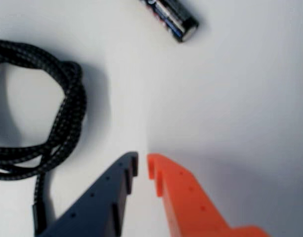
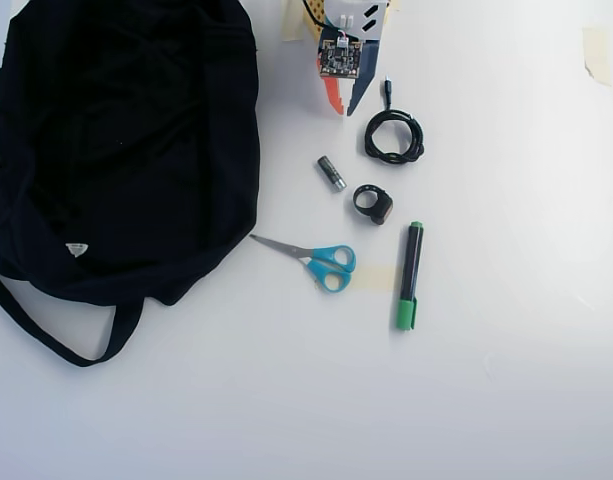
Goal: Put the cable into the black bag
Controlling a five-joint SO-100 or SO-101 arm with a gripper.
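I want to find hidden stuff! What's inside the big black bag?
Nothing shows. The black bag lies flat and open, its dark inside facing up. The cable sits outside on the table, by the gripper.

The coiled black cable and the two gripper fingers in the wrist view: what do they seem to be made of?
The coiled black cable looks sheathed in braided fabric: a woven pattern with pale flecks, matte. The gripper has one dark blue finger and one orange finger; both look like hard plastic, possibly 3D-printed, with smooth dull faces and small holes. The blur leaves this uncertain.
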